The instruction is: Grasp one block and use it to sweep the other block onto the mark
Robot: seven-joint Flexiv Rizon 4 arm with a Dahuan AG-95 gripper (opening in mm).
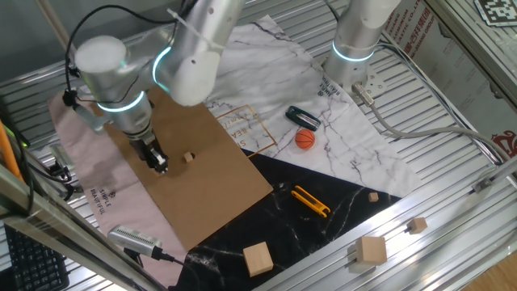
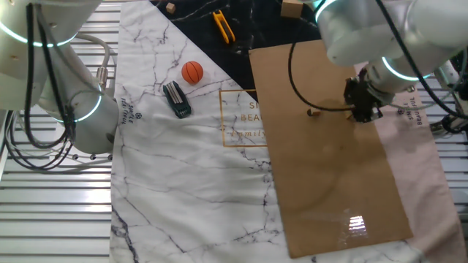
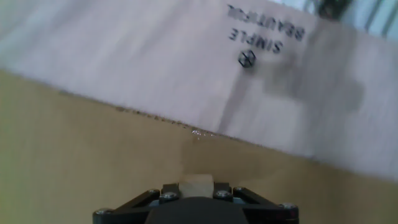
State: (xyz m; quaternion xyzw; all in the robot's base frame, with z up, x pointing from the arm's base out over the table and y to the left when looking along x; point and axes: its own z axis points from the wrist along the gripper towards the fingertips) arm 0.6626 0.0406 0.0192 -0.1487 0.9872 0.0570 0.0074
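Block number one is pinched right between your gripper's fingertips; in the hand view you can see its pale top poking out just past the black jaws, so they're clamped on it. Your gripper hangs low over the brown cardboard sheet, close to the edge where it meets the pink cloth.

Your other block sits loose on the cardboard, near the gripper but not touching it. From the other fixed view it's a tiny tan speck to the side of the fingers. I honestly can't pick out the mark in any of these shots, so can't tell you where it is relative to the blocks.

Further out on the marble-pattern cloth you've got an orange ball with a dark clip-like thing just beside it. On the black part sits a yellow tool, and a big pale wooden cube lies near the table's edge, with another large one on the metal slats.
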